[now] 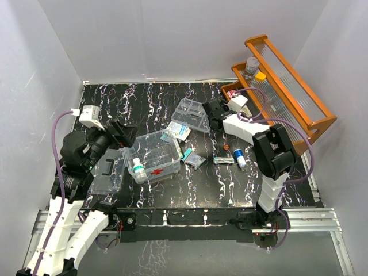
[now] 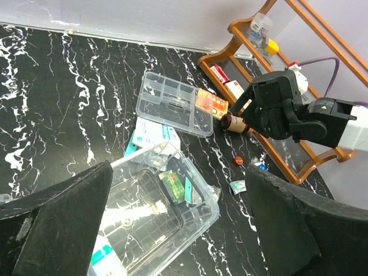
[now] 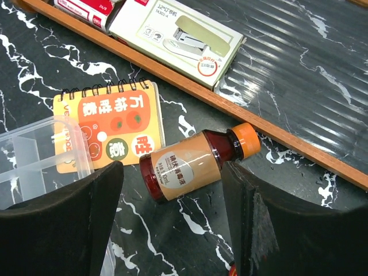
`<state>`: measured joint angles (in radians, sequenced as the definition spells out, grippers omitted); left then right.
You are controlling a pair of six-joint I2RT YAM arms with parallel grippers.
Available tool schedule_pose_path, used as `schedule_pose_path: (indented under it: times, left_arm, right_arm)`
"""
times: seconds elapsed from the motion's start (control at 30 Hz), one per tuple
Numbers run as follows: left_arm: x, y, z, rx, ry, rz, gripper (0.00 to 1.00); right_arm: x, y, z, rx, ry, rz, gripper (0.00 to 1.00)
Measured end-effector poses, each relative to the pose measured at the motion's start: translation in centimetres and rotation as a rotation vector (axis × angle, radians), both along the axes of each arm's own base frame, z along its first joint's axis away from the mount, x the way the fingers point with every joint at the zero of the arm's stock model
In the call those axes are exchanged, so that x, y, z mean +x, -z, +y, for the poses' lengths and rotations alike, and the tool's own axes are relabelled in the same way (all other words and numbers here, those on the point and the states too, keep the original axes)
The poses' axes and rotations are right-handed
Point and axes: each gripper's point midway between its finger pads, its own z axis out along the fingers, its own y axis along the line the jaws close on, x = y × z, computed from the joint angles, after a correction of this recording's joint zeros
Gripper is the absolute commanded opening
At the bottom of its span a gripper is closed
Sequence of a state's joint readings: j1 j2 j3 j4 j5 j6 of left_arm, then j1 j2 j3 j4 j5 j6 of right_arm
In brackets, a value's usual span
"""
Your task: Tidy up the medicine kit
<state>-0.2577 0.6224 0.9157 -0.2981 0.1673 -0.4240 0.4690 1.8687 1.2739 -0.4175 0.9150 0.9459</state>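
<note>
The medicine kit (image 1: 154, 155), a clear box with a red mark on its front, stands open at the table's middle left. It holds a white bottle (image 1: 138, 167) and a green box (image 2: 174, 187). Its clear lid (image 1: 115, 179) with a black handle lies to its left. My left gripper (image 1: 123, 134) is open and empty, hovering above the kit's (image 2: 210, 210) far left side. My right gripper (image 1: 214, 113) is open and empty. A brown bottle with an orange cap (image 3: 195, 164) lies on its side just ahead of the right gripper's fingertips (image 3: 270, 195), beside an orange notebook (image 3: 109, 126).
A clear divided tray (image 1: 191, 115) lies behind the kit. Loose packets (image 1: 194, 160), a blue-capped tube (image 1: 238, 158) and a small red cap (image 1: 226, 147) lie to the kit's right. The orange-brown wooden rack (image 1: 287, 86) stands at the back right, holding a stapler box (image 3: 178, 34).
</note>
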Motion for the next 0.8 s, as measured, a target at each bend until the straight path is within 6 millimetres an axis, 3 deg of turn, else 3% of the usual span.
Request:
schedule_pose_path:
  times: [0.3,0.8]
  left_arm:
    - [-0.4,0.0,0.6,0.017,-0.023,-0.008,0.99]
    - [-0.2,0.2,1.2,0.026,-0.058,-0.01,0.99]
  right_arm:
    - [1.2,2.6,0.3,-0.058,0.012,0.074,0.68]
    - [-1.1,3.5,-0.8,-0.103,0.002,0.15,0.66]
